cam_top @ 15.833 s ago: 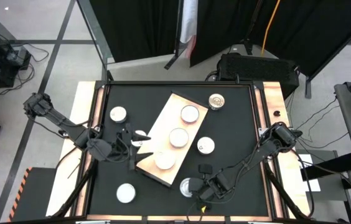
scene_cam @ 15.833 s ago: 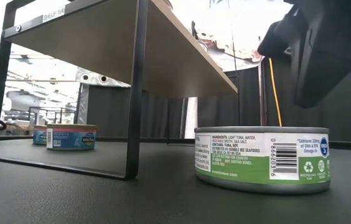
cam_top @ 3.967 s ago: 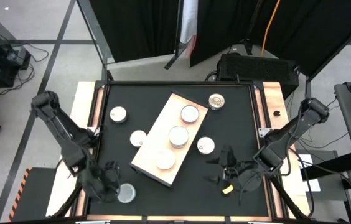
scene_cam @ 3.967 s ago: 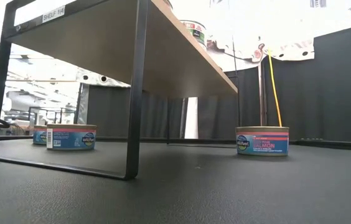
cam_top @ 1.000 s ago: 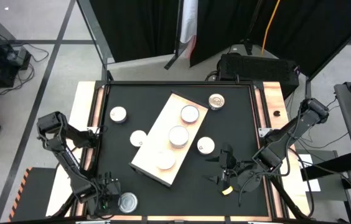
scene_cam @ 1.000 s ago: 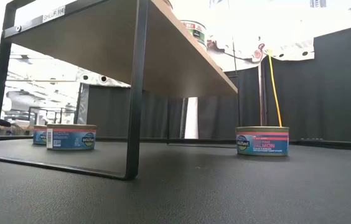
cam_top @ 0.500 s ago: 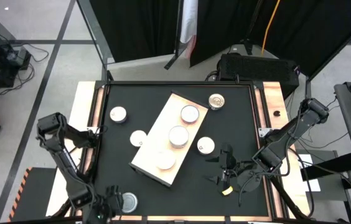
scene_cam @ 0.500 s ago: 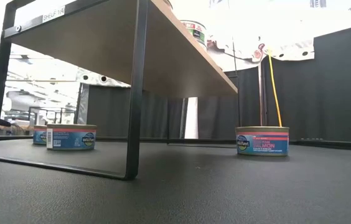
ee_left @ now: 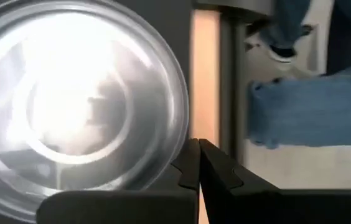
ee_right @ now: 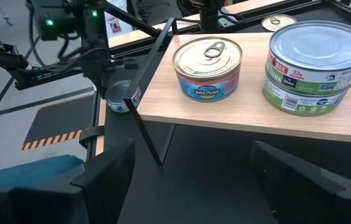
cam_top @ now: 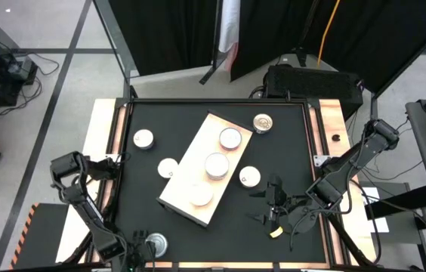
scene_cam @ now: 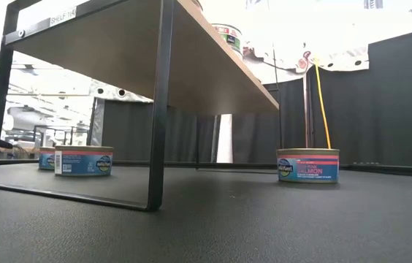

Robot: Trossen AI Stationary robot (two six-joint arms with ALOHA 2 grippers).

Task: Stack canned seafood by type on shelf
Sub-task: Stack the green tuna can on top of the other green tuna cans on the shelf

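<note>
the black counter [cam_top: 288,143] fills the middle of the high view, with wooden strips along both sides. on it stands the shelf [cam_top: 198,170], a pale board on a thin black frame, set at a slant from the near left toward the far right. in the low view the frame [scene_cam: 158,109] lifts the board clear of the counter.

the left arm [cam_top: 73,189] reaches along the counter's left edge to the near left corner. its left tool [cam_top: 131,253] is there, fingers pressed together, just beside a tin [cam_top: 155,244] that stands on the counter near the front edge. in the left wrist view the two fingertips [ee_left: 191,165] meet at the rim of that shiny lid without pinching it. denim and a shoe of a person [ee_left: 306,106] show past the counter edge.

the right arm [cam_top: 349,166] comes in from the right side, and the right tool [cam_top: 272,202] hangs low over the near right part of the counter, fingers spread wide and holding nothing. it faces the shelf.

three tin tops show on the shelf from above: one at the near end [cam_top: 200,195], one in the middle [cam_top: 216,165], one at the far end [cam_top: 230,138]. the right wrist view shows a stack of two green-labelled tins [ee_right: 309,65] and a single blue-labelled tin with a ring pull [ee_right: 207,68] beside it.

on the counter itself lie four more: a tin at far left [cam_top: 143,139], one touching or nearly touching the shelf's left side [cam_top: 168,168], one just right of the shelf [cam_top: 250,177], and a golden-brown one [cam_top: 263,122] by the shelf's far end.
</note>
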